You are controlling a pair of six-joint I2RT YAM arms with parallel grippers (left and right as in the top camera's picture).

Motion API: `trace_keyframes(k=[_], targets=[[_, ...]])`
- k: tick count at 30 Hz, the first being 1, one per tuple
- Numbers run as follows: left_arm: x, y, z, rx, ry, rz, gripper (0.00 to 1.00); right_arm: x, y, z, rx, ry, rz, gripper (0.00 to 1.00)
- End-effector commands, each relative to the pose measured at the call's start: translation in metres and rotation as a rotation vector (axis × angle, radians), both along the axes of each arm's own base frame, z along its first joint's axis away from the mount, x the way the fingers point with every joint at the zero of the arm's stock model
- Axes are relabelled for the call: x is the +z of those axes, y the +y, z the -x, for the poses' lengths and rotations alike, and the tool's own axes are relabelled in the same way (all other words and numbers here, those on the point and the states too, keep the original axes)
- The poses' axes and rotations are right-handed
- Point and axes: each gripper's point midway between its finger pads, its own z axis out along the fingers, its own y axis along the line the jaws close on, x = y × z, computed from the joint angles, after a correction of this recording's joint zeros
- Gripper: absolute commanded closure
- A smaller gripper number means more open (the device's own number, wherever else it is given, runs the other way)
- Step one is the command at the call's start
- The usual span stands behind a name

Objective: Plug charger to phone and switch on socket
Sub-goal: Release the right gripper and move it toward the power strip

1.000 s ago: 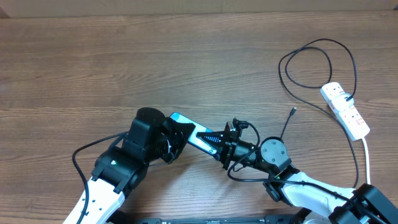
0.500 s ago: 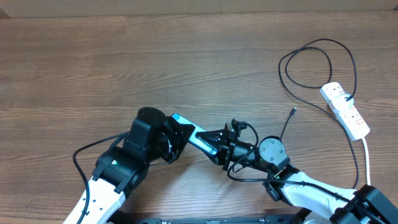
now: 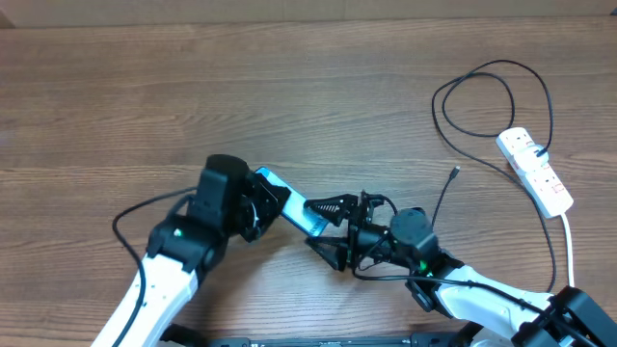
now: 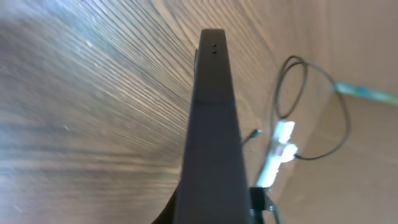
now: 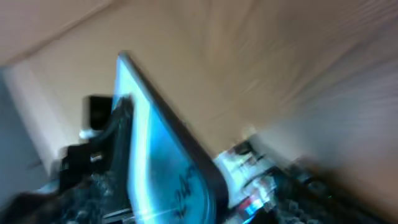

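Observation:
The phone (image 3: pixel 289 204), blue screen up, is tilted above the table with my left gripper (image 3: pixel 262 199) shut on its left end. In the left wrist view I see it edge-on as a dark bar (image 4: pixel 211 118). My right gripper (image 3: pixel 326 229) is open, its fingers spread on either side of the phone's right end; the blurred right wrist view shows the blue screen (image 5: pixel 155 168) close up. The charger (image 3: pixel 494 67) lies in a loop at the right, its connector tip (image 3: pixel 454 173) free on the table and its plug in the white socket (image 3: pixel 536 172).
The socket's thick white cord (image 3: pixel 569 236) runs toward the front right edge, beside the right arm's base. In the left wrist view the socket (image 4: pixel 278 146) and cable loop (image 4: pixel 281 87) lie beyond the phone. Bare wooden tabletop (image 3: pixel 193 87) fills the left and back.
My right gripper has opened and let go of the phone's end, dipping slightly. The left arm has shifted a little left and up, still holding the phone.

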Motion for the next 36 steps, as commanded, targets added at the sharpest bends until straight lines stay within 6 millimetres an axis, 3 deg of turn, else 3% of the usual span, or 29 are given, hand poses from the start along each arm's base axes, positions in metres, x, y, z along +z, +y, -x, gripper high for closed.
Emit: trace_keyframes(k=[1,3,5,10,13,16,19,24,26,32,36], targets=[[-0.005,-0.007,0.001,-0.217,-0.056,-0.009,0.96,-0.029,-0.018,-0.021,-0.044,-0.326,0.295,0.00],[-0.008,-0.009,0.003,-0.288,-0.085,-0.026,0.96,-0.045,-0.028,-0.026,-0.042,-0.406,0.425,0.00],[-0.007,-0.012,0.005,-0.345,-0.117,-0.036,0.96,-0.046,-0.031,-0.028,-0.040,-0.452,0.464,0.00],[0.001,-0.025,0.015,-0.486,-0.182,0.001,0.96,-0.026,-0.028,-0.041,-0.024,-0.626,0.531,0.00],[0.006,-0.032,0.023,-0.558,-0.212,0.041,0.96,-0.019,-0.035,-0.055,-0.021,-0.635,0.623,0.00],[0.013,-0.039,0.031,-0.632,-0.248,0.082,0.96,-0.013,-0.064,-0.072,-0.027,-0.592,0.815,0.00],[0.020,-0.046,0.039,-0.708,-0.290,0.126,0.96,0.013,-0.106,-0.085,-0.043,-0.543,1.022,0.00],[0.023,-0.048,0.041,-0.726,-0.303,0.141,0.96,0.047,-0.181,-0.089,-0.153,-0.394,1.304,0.00],[0.024,-0.049,0.039,-0.734,-0.322,0.136,0.96,0.052,-0.197,-0.092,-0.196,-0.368,1.351,0.00],[0.034,-0.055,0.031,-0.748,-0.394,0.158,0.96,0.035,-0.215,-0.096,-0.138,-0.343,1.467,0.00],[0.038,-0.057,0.025,-0.738,-0.419,0.164,0.96,0.011,-0.242,-0.105,-0.132,-0.245,1.594,0.08]])
